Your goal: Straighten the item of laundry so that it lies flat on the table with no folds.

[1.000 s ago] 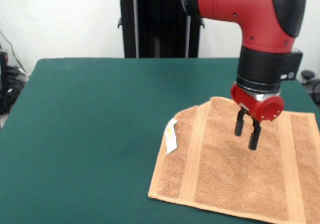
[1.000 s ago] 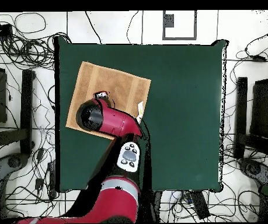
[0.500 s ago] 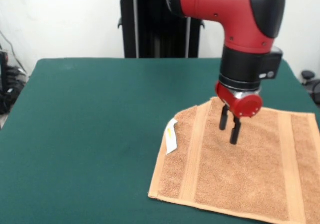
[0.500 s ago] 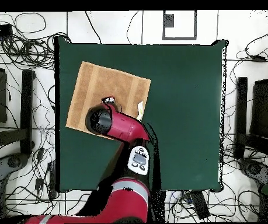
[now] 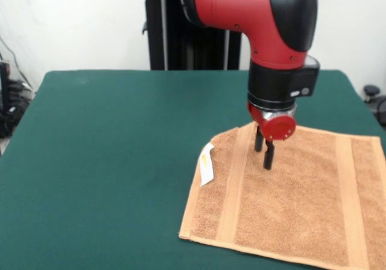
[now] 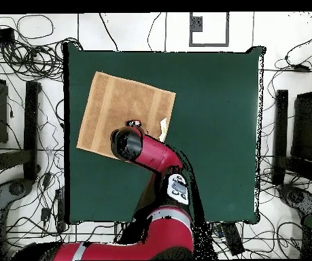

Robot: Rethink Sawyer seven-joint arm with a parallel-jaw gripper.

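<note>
The light orange-tan towel point(image 5: 295, 204) lies spread on the green table point(image 5: 120, 131) at the front right, and its right side runs out of the picture. Its far left corner looks turned under, with the white tag point(image 5: 207, 163) sticking out at the left edge. My gripper point(image 5: 263, 160) hangs just above the towel's far left part, next to the left woven band, open and empty. In the overhead view the towel point(image 6: 121, 102) lies at the table's upper left. The red arm point(image 6: 145, 149) covers its lower right part and the gripper.
The black pedestal point(image 5: 193, 35) stands behind the table's far edge. Green table point(image 6: 213, 122) stretches wide to the left of the towel in the front view. Cables and stands point(image 6: 22, 115) surround the table on the floor.
The gripper has moved left across the towel, from near its middle to beside the left woven band, and a little farther back. The towel has not moved.
</note>
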